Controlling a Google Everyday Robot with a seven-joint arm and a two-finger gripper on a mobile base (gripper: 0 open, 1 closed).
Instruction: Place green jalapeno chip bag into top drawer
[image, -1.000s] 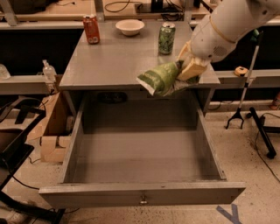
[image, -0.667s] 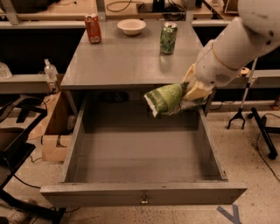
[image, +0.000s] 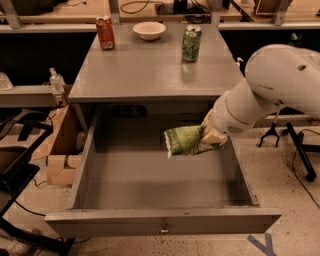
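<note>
The wide grey flat-fronted top drawer (image: 160, 220) stands pulled open; over its right half hangs the crinkly green jalapeno chip bag (image: 183, 140), clamped at its right end by the tan two-finger gripper (image: 211, 134); behind and above the drawer stand a green drinks can (image: 191, 44), a red can (image: 105, 33) and a white bowl (image: 149, 30).

One camera, high, facing top drawer (image: 160, 223) — fingers (image: 213, 134), bag (image: 183, 140) mid-right.
</note>
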